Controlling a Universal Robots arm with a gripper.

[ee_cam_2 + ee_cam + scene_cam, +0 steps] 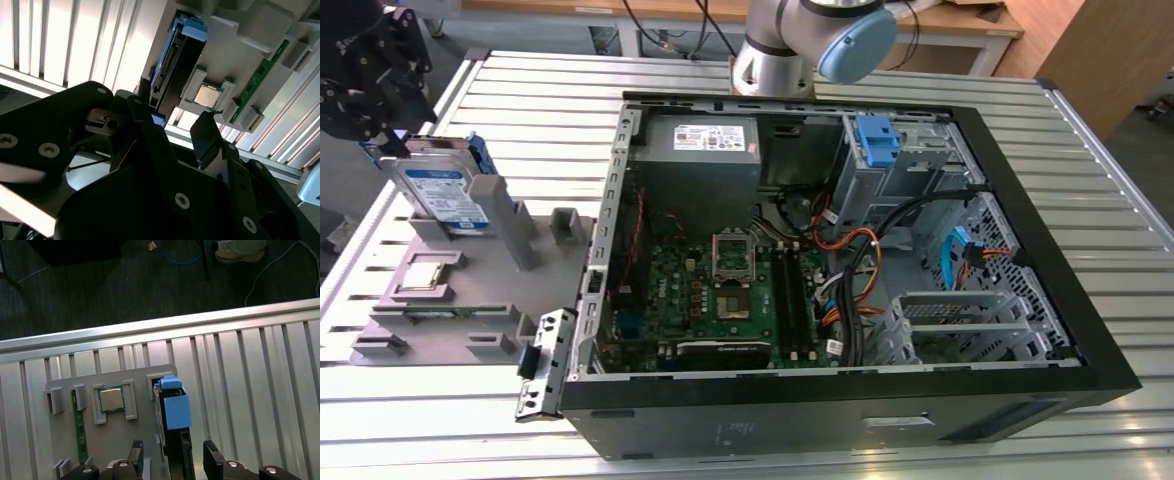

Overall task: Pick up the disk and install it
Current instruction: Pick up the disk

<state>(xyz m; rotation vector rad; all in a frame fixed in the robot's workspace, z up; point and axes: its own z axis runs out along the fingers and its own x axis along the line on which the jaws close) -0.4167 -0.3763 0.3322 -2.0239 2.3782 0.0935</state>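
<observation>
The disk [443, 192], a silver drive with a white-and-blue label in a blue frame, stands on edge in a grey fixture [494, 300] at the exterior view's left. My black gripper [384, 120] hangs just above the disk's far end. In the first wrist view the disk [174, 410] appears edge-on, and my gripper [173, 460] is open, with one finger on each side of the disk's line. The second wrist view looks past my gripper [172, 127] at the disk [175, 65] standing in its slot. Nothing is held.
An open computer case [1081, 330] lies on the slatted metal table [1094, 150], with a blue bracket [878, 140] in its drive bay. On the fixture beside the disk sit a small square chip [111, 400] and a green memory stick [79, 432]. The arm's base [774, 60] stands behind the case.
</observation>
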